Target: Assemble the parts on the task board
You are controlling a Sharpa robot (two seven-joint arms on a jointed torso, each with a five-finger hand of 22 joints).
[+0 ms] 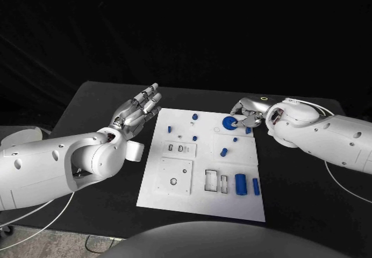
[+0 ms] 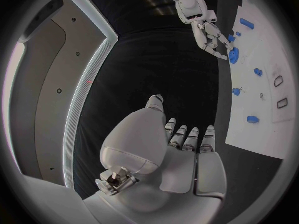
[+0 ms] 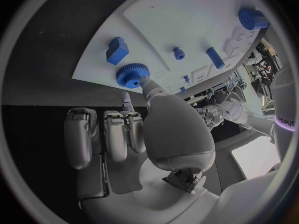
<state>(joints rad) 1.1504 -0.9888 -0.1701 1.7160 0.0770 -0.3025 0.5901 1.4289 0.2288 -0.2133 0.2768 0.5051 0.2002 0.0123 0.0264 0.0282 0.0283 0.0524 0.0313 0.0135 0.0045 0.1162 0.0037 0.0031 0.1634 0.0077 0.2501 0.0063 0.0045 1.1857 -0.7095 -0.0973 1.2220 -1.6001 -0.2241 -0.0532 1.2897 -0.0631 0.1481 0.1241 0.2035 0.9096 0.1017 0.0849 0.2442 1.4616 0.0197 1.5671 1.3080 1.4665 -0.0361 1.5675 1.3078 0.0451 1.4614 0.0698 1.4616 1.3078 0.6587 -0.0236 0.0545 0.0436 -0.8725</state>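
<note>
Blue gear point(image 1: 229, 123) on the task board point(image 1: 174, 193) is pinched by the right hand point(image 1: 249, 114); left hand point(image 1: 138, 111) spread.

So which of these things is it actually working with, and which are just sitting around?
Part of the job:
- white task board
- blue gear, touched by the right hand
- two blue cylinders
- small blue pieces on the board

Just there:
- black table
- left hand, holding nothing
- white cable

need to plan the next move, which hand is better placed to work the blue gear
Right. The right hand already has fingertips at the blue gear; the left hand hovers open beside the task board.
</note>
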